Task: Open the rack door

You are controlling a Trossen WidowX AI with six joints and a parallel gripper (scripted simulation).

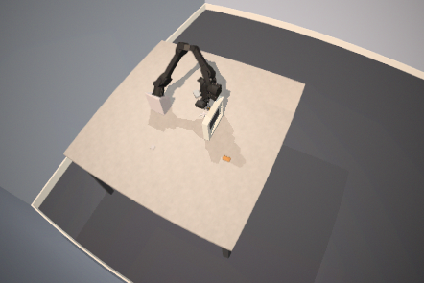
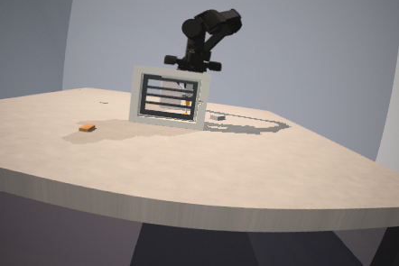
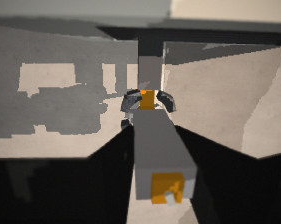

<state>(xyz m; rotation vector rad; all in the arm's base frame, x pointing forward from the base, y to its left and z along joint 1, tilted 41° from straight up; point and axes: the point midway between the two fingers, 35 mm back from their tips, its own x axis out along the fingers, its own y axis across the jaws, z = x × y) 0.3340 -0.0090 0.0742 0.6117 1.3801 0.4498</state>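
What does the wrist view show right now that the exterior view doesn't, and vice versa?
Only wrist: the gripper's black fingers closed against both sides of the gray-and-orange handle.

Only exterior: the arm's upper links, an orange block and a small gray block on the table.

Both: part of the handle, glimpsed between the door's bars in the exterior view, and the table top.
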